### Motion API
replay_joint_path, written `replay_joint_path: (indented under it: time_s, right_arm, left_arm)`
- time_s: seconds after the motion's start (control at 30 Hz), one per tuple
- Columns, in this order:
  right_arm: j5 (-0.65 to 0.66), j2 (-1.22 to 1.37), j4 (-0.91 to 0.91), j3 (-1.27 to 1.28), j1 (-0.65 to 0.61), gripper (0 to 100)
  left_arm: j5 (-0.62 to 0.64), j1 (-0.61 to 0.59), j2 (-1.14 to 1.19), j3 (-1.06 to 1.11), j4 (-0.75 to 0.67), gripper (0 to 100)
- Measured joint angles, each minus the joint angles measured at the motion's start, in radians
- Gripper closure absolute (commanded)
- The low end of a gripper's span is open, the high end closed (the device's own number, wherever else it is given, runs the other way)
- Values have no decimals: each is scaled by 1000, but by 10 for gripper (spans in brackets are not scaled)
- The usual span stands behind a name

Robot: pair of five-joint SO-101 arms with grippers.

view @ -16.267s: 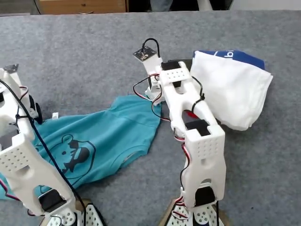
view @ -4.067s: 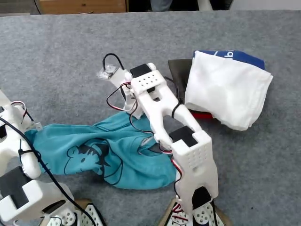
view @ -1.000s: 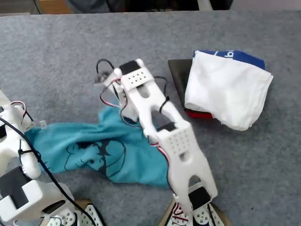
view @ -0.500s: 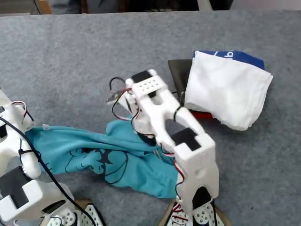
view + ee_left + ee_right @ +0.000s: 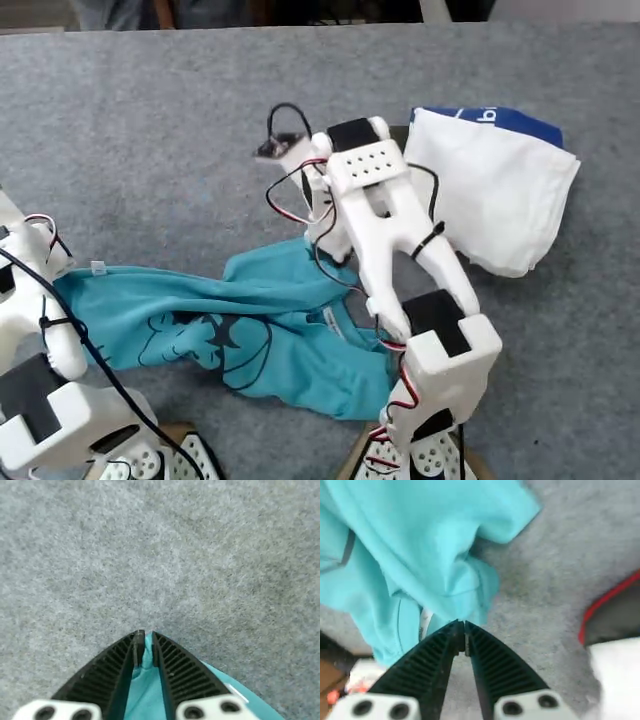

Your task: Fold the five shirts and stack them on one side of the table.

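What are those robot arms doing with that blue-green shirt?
The left arm holds the teal shirt, which lies crumpled on the gray table. The left gripper pinches one end, and the right gripper hovers closed over an edge nearer the pile of folded shirts. A white shirt tops that pile.

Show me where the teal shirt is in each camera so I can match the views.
High view: teal shirt lies crumpled on the table, low and left of centre.
Left wrist view: teal shirt is pinched in the left hand.
Right wrist view: teal shirt is bunched beyond the right hand, which is closed and empty.
Shared landmark: the grey table cover.
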Motion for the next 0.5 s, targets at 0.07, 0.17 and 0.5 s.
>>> replay_joint_path:
  time_s: [0.07, 0.17, 0.5]
  right_arm:
    - [-63, 6, -43, -48, 0, 983]
    - [-176, 78, -121, -130, 2, 984]
    - [-295, 497, -72, -442, -66, 986]
  left_arm:
    - [0, 0, 0, 0, 0, 971]
    - [0, 0, 0, 0, 0, 971]
    - [0, 0, 0, 0, 0, 971]
